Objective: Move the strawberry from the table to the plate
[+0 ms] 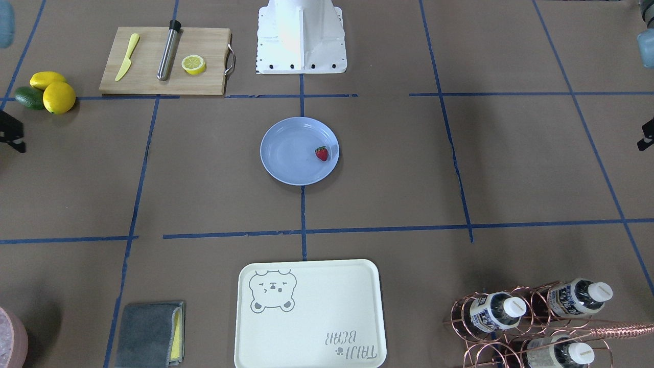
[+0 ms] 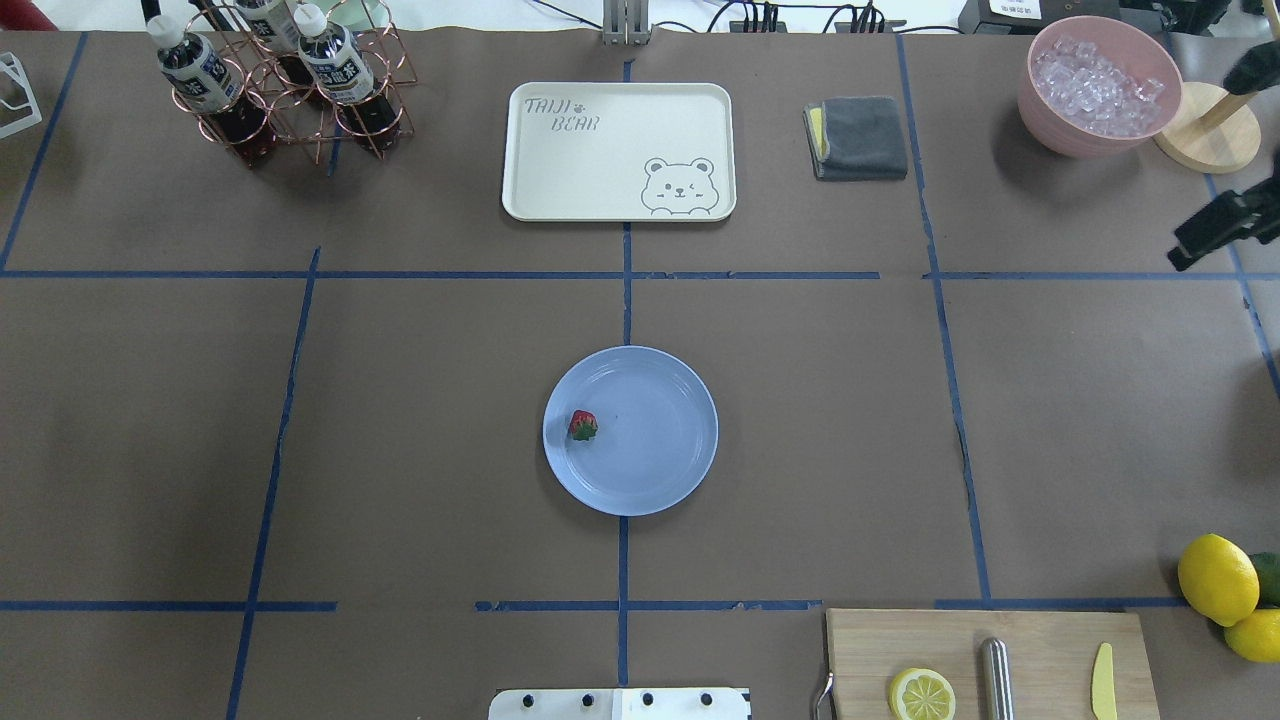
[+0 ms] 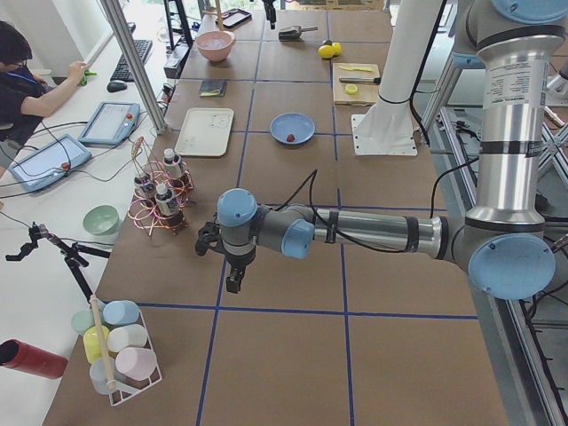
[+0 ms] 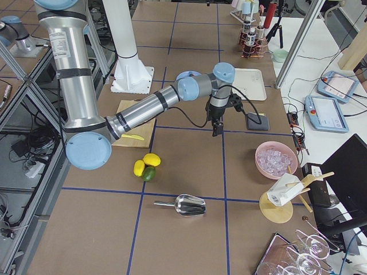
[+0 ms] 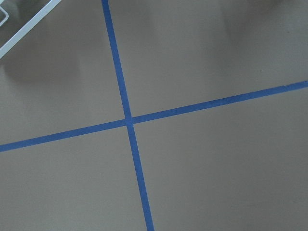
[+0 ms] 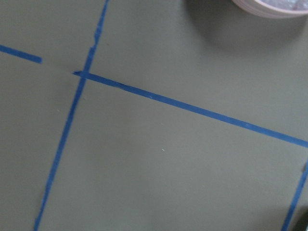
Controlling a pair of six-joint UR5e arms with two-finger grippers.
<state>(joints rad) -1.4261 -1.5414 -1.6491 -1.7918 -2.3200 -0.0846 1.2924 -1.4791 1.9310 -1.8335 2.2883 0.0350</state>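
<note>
The strawberry (image 1: pixel 321 153) (image 2: pixel 583 426) lies inside the light-blue plate (image 1: pixel 286 158) (image 2: pixel 660 450), near its rim on the robot's left side. The plate sits mid-table (image 1: pixel 398 168) in front of the robot's base. My left gripper (image 3: pixel 232 282) hangs over a tape crossing far out on the left, well away from the plate. Only a black tip of the left gripper (image 1: pixel 647 137) shows in the front-facing view. My right gripper (image 4: pixel 217 129) (image 2: pixel 1210 232) hovers far out on the right, near the ice bowl. Both grippers are open. Nothing shows in either one.
A cutting board (image 1: pixel 163 61) carries a yellow knife, a steel cylinder and a lemon half. Lemons (image 1: pixel 59 97) lie beside it. The bear tray (image 2: pixel 620 150), a bottle rack (image 2: pixel 280 80), a grey cloth (image 2: pixel 858 138) and a pink ice bowl (image 2: pixel 1100 85) line the far edge.
</note>
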